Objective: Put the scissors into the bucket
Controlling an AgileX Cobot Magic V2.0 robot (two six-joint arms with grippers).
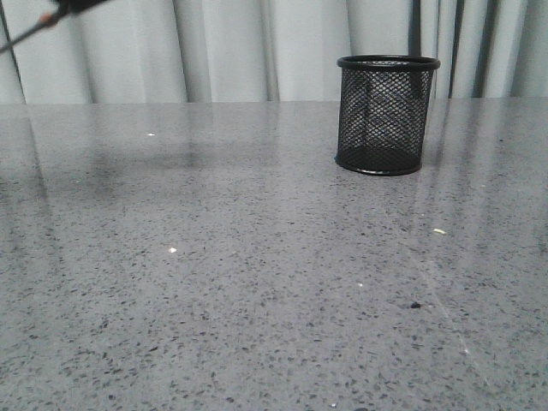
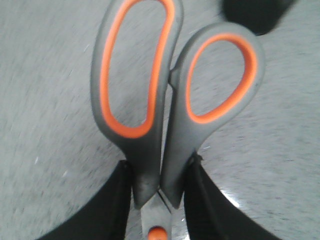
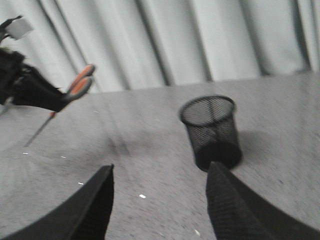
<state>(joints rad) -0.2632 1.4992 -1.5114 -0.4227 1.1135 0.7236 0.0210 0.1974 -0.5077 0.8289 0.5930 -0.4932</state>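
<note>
The scissors (image 2: pixel 150 100), grey handles lined in orange, are clamped just above their pivot in my left gripper (image 2: pixel 160 167), which is shut on them. In the front view only their thin dark blade (image 1: pixel 26 34) shows at the top left corner, high above the table. In the right wrist view the scissors (image 3: pixel 80 84) hang in the air, handles towards the bucket. The bucket (image 1: pixel 387 116), a black wire-mesh cup, stands upright at the back right; it also shows in the right wrist view (image 3: pixel 210 130). My right gripper (image 3: pixel 160 172) is open and empty, above the table short of the bucket.
The grey speckled table (image 1: pixel 257 282) carries a few small white specks (image 1: pixel 172 250). Pale curtains (image 1: pixel 240 47) hang behind its far edge.
</note>
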